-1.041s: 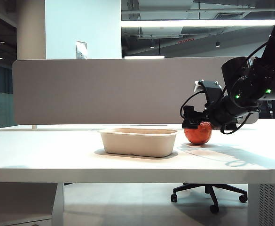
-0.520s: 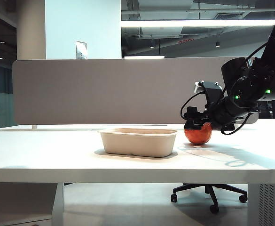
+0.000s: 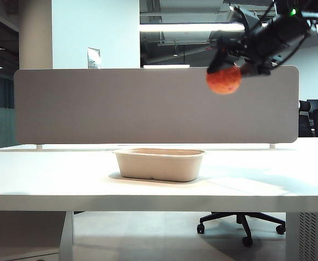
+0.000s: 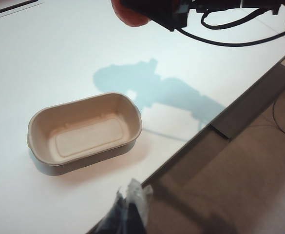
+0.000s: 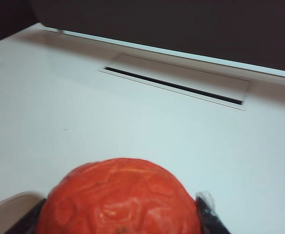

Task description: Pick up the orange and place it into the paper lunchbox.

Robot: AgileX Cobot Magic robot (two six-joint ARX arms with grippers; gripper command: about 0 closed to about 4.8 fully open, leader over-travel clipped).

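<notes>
The orange (image 3: pixel 224 80), reddish and wrinkled, hangs high in the air above and to the right of the paper lunchbox (image 3: pixel 159 167). My right gripper (image 3: pixel 222 66) is shut on it, a finger on each side, as the right wrist view shows around the orange (image 5: pixel 118 200). The beige lunchbox (image 4: pixel 35 124) stands empty on the white table. Its corner shows beside the orange (image 5: pixel 3 207). My left gripper (image 4: pixel 130 207) hovers over the table's front edge, near the lunchbox, its fingertips together with nothing between them. The orange (image 4: pixel 130 14) is partly cut off there.
A grey partition (image 3: pixel 148 106) runs along the back of the white table (image 3: pixel 50 179). A cable slot (image 5: pixel 171 85) lies in the tabletop near the partition. An office chair base (image 3: pixel 245 223) stands under the table at the right. The right arm's cables (image 4: pixel 230 34) hang over the table.
The right gripper has lifted the orange off the table, from beside the lunchbox to high in front of the partition's top. The lunchbox has not moved.
</notes>
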